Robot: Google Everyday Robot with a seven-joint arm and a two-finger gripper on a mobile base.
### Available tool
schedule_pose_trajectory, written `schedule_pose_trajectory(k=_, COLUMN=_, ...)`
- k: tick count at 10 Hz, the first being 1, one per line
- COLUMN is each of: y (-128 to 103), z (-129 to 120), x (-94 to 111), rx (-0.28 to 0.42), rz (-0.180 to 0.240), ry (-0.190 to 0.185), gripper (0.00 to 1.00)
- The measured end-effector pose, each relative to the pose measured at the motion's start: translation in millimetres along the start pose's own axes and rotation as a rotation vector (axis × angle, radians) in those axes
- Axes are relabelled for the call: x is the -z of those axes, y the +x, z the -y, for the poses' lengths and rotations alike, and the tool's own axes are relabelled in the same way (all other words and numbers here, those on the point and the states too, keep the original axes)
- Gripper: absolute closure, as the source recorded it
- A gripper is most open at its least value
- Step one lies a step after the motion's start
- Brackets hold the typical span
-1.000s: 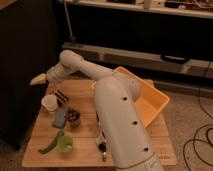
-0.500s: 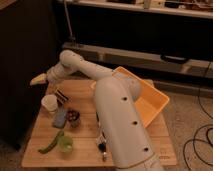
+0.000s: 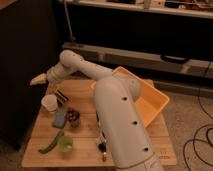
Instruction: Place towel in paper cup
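Observation:
A white paper cup stands upright near the left edge of the wooden table. A grey-blue folded thing, possibly the towel, lies flat on the table just in front of the cup. My gripper is at the end of the white arm, held in the air off the table's far left corner. It is above and behind the cup and apart from it. I see nothing in it that I can name.
A large orange bin stands on the right of the table. A dark striped packet, a small dark cup, a green cup, a long green object and a small dark bottle lie around. A dark cabinet stands on the left.

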Motion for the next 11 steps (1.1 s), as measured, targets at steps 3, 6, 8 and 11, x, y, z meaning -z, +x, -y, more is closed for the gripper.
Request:
schedule_pose_trajectory(k=3, y=1.1, z=-1.4, x=15.0, rx=-0.017, rz=0.029, ry=0.04, gripper=0.2)
schedule_pose_trajectory(k=6, y=20.9, z=-4.0, x=80.1, rx=-0.04, rz=0.138, ry=0.105, gripper=0.2)
schedule_pose_trajectory(k=8, y=53.6, z=-2.6, x=142.1, rx=-0.069, rz=0.246, ry=0.15, gripper=0.2)
schedule_pose_trajectory(k=11, y=97.1, z=2.6, x=193.6, rx=-0.105, rz=0.362, ry=0.186, gripper=0.2)
